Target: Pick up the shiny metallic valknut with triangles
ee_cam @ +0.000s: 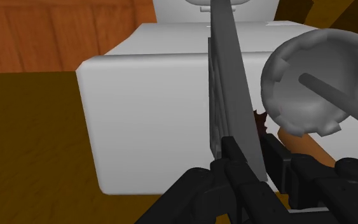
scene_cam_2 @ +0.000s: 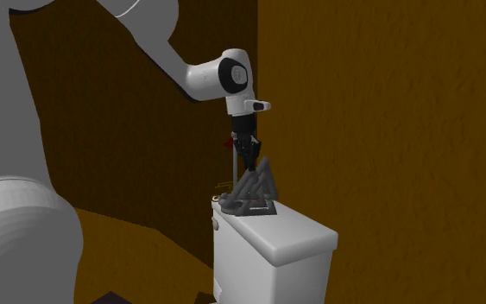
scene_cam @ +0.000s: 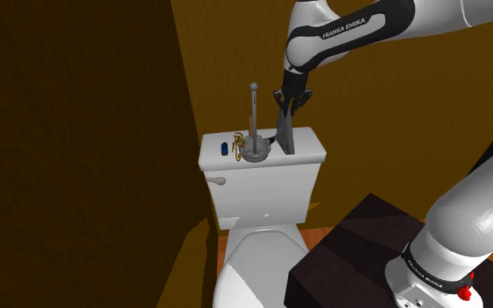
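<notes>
The white arm [scene_cam: 463, 219] reaches over from its dark stand [scene_cam: 358, 249] to the white toilet tank [scene_cam: 262, 188], which stands against a brown wall above the toilet bowl [scene_cam: 257, 262]. The hand [scene_cam: 285, 116] hangs just above the tank's lid, pointing down. Its two fingers are clamped on the upper corner of the valknut [scene_cam: 285, 140], so the piece sits directly under the hand, with its lower edge on or very near the lid; I cannot tell which.

The valknut is a dark grey flat piece made of interlocked triangles. It stands upright on the lid, one corner pointing up into the hand, and its long axis runs from the lid up to the fingers.

The second exterior view gives the broad triangular face of the valknut [scene_cam_2: 254, 192] under the hand [scene_cam_2: 248, 157]. In the wrist view the valknut [ee_cam: 231, 108] appears edge-on, as a thin grey strip running away from the hand [ee_cam: 250, 156] over the tank [ee_cam: 145, 114].

Also on the tank's lid stand a grey round holder [scene_cam: 254, 150] with an upright rod, just beside the valknut, and a small blue thing [scene_cam: 224, 147] farther along the lid.
</notes>
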Motion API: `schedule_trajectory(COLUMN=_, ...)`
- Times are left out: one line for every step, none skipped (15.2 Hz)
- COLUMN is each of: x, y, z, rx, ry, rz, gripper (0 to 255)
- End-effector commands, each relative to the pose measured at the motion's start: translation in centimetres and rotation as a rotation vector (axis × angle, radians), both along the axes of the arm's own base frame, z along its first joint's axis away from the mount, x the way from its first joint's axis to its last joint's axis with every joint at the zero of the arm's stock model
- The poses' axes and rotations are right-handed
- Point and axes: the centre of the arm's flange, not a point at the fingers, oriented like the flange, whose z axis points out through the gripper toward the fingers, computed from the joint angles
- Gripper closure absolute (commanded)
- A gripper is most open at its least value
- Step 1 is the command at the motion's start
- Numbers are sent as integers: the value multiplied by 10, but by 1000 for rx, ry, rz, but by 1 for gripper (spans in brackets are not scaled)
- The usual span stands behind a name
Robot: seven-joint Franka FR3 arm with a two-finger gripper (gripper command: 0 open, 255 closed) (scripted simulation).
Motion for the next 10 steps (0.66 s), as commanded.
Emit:
schedule_trajectory(x=0, y=0, z=12, rx=0, ry=0, rz=0, gripper=255)
schedule_trajectory(x=0, y=0, z=17, rx=0, ry=0, rz=0, gripper=255)
schedule_trajectory(x=0, y=0, z=22, rx=0, ry=0, rz=0, gripper=255)
schedule_trajectory(x=0, y=0, z=27, rx=0, ry=0, rz=0, gripper=255)
schedule_trajectory(x=0, y=0, z=33, rx=0, ry=0, rz=0, gripper=255)
schedule_trajectory(x=0, y=0, z=38, rx=0, ry=0, rz=0, gripper=255)
schedule_trajectory(x=0, y=0, z=43, rx=0, ry=0, rz=0, gripper=255)
schedule_trajectory(x=0, y=0, z=49, rx=0, ry=0, rz=0, gripper=255)
schedule_trajectory(x=-1, y=0, z=49, rx=0, ry=0, rz=0, gripper=255)
schedule_trajectory(x=0, y=0, z=49, rx=0, ry=0, rz=0, gripper=255)
